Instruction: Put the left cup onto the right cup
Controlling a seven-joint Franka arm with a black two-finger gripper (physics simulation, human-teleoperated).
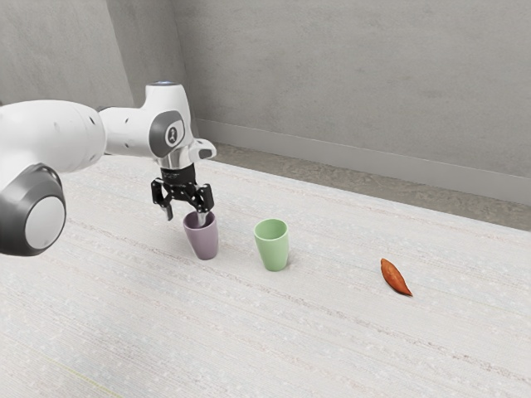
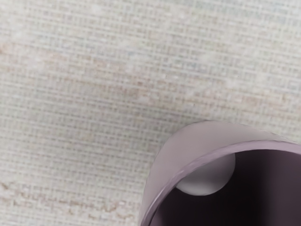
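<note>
Where finger (image 1: pixel 202 217) dips, purple cup (image 1: pixel 202 238) stands.

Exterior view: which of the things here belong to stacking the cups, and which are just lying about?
Belong to the job:
- purple cup, the left one, to be lifted
- green cup, the right one, to receive it
- gripper, open at the purple cup's rim

Just lying about:
- orange-brown thing, on the table well off to the exterior view's right of both cups
</note>
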